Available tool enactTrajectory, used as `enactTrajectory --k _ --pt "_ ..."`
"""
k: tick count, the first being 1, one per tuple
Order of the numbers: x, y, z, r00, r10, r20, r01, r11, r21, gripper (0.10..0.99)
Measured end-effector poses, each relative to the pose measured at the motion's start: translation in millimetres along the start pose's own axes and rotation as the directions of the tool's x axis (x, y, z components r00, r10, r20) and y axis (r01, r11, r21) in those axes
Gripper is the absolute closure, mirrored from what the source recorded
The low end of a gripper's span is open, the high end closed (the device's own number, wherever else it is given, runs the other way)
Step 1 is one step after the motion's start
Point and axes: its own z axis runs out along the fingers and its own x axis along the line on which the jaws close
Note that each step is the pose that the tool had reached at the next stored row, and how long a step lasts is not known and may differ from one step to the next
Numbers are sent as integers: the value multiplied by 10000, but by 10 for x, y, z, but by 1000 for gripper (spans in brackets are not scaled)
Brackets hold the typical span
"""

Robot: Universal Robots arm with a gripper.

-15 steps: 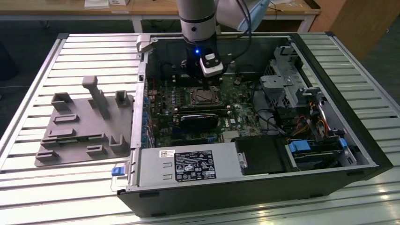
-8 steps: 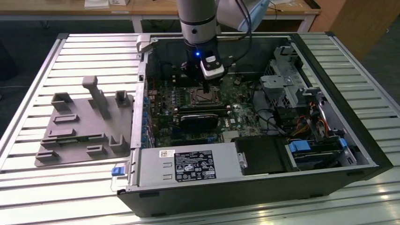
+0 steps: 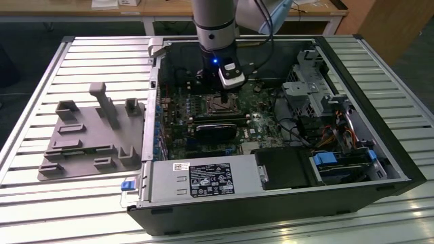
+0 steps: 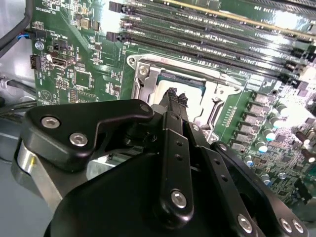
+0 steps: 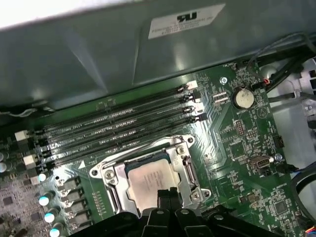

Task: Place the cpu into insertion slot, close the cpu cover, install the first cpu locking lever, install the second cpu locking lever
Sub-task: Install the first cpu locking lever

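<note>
At the middle of the green motherboard (image 3: 203,127), toward its far edge inside the opened computer case (image 3: 352,168), the gripper (image 3: 222,96) hangs straight down over the insertion slot (image 5: 150,180), a vertical approach that suits a flat part seated from above. In both wrist views the cpu (image 5: 148,183) lies flat within the slot, its pale, matte silvery-beige top facing up and framed by the cpu cover (image 5: 185,170), a thin bright stamped-steel frame whose cut-out centre leaves the chip exposed; whether this frame is fully pressed down cannot be judged. In the second wrist view the black fingertips (image 4: 173,96) stand close together just above the chip's near edge, and they appear to hold nothing, though contact with the chip cannot be told. Long, narrow black memory slots (image 5: 123,128) run parallel beside the socket. On the slatted metal table (image 3: 68,203), a grey moulded fixture (image 3: 91,134) rests well apart from the case.
</note>
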Motion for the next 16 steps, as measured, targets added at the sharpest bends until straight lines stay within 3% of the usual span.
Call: enactTrajectory --k 7,13,16 --pt "6 -18 -3 9991 -431 -6 431 9990 -69 984" --pt "-11 -14 -112 9990 -447 44 447 9990 -88 984" --pt "-12 -13 -120 9990 -446 46 447 9990 -91 984"
